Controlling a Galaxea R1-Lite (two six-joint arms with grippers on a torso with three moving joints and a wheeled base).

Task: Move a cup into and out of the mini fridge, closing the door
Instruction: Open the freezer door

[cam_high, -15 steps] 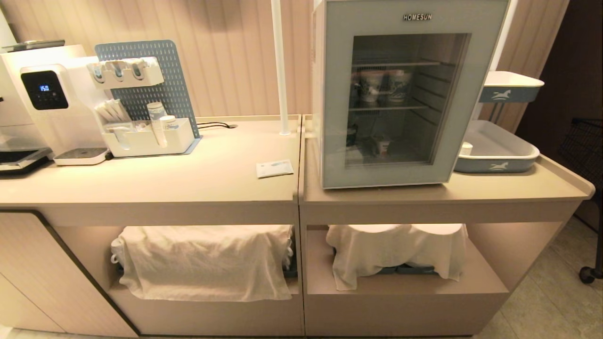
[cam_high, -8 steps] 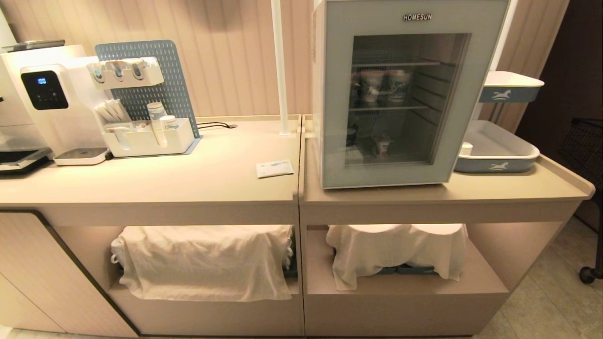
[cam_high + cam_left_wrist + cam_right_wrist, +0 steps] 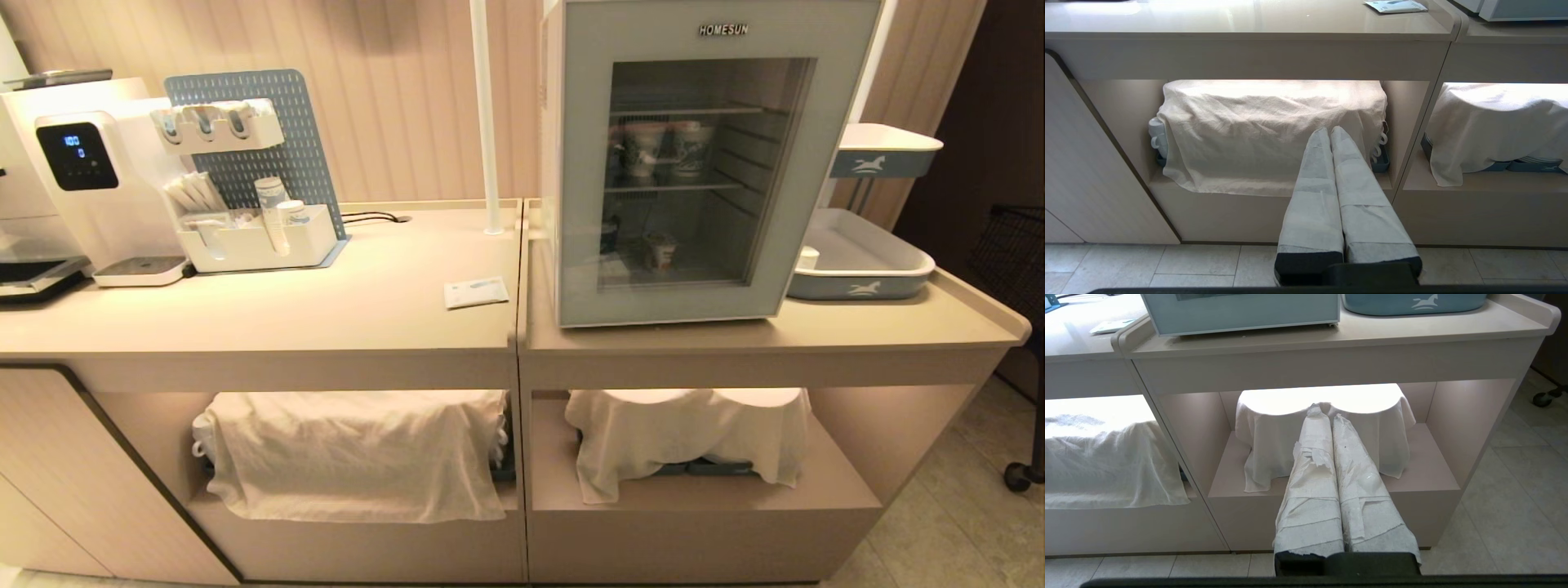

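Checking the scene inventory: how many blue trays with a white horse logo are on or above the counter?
2: one tray sits on the counter right of the mini fridge; a second tray is raised above it. Others may be hidden beneath the cloths below.

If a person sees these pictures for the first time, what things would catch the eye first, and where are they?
First comes the mini fridge on the right counter, its door shut, with paper cups on its middle shelf and a small cup below them. Next come the white cloths draped over the shelves under the counter. Both hands, left hand and right hand, hang low before those shelves, shut and empty.
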